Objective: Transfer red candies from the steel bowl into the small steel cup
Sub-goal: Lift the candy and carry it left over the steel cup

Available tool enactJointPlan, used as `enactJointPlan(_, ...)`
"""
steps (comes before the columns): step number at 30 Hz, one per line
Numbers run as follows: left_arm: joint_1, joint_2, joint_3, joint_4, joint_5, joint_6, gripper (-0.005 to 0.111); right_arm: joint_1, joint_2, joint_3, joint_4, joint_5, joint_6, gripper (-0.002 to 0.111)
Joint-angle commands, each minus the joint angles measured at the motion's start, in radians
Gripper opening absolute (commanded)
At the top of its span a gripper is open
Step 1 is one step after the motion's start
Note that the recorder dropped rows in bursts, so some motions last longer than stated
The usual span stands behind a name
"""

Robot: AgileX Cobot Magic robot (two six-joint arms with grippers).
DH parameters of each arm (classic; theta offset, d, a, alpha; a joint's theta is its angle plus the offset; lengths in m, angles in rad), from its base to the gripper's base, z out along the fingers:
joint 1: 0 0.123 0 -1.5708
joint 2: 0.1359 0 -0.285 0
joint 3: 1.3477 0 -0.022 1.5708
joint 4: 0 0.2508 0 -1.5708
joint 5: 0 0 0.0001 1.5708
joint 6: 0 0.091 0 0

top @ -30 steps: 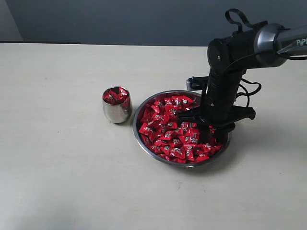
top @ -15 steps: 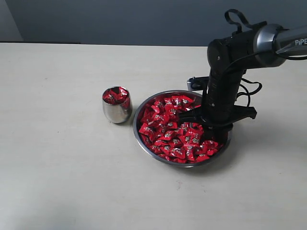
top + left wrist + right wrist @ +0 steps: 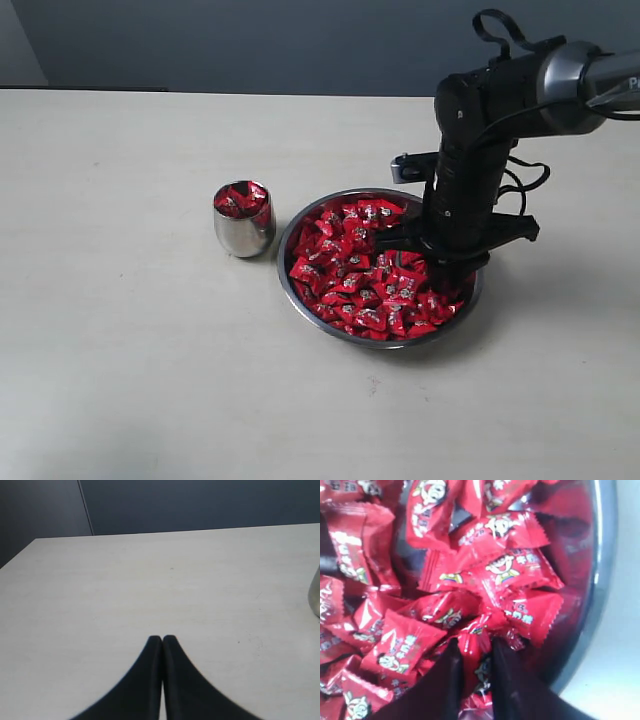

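I judge the task partly done: the small steel cup (image 3: 244, 236), just beside the steel bowl (image 3: 283, 262) on the desk (image 3: 130, 350), holds red candies (image 3: 242, 199) to its rim, many more fill the bowl, my right hand (image 3: 474, 644) pinches a single candy (image 3: 480, 672) there, and my left hand (image 3: 162, 641) is closed on nothing.

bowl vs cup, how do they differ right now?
The bowl is wide and shallow; the cup is narrow and round-sided. Candies lie spread across the bowl; the cup is filled to its mouth. The right gripper is down in the bowl, pinching a candy; nothing touches the cup. Both are shiny steel, upright, holding red candies.
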Motion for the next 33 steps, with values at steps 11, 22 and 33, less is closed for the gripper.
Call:
enactJointPlan(11, -0.007, -0.005, 0.005, 0.002, -0.008, -0.001, 0.000, -0.001, -0.131, 0.004, -0.011, -0.011, 0.001, -0.001)
enactJointPlan(22, -0.007, -0.005, 0.005, 0.002, -0.008, -0.001, 0.000, 0.086, -0.217, -0.177, 0.021, -0.048, -0.031, -0.001)
enactJointPlan(33, -0.007, -0.005, 0.005, 0.002, -0.008, -0.001, 0.000, 0.118, -0.096, -0.431, 0.247, -0.054, -0.146, -0.001)
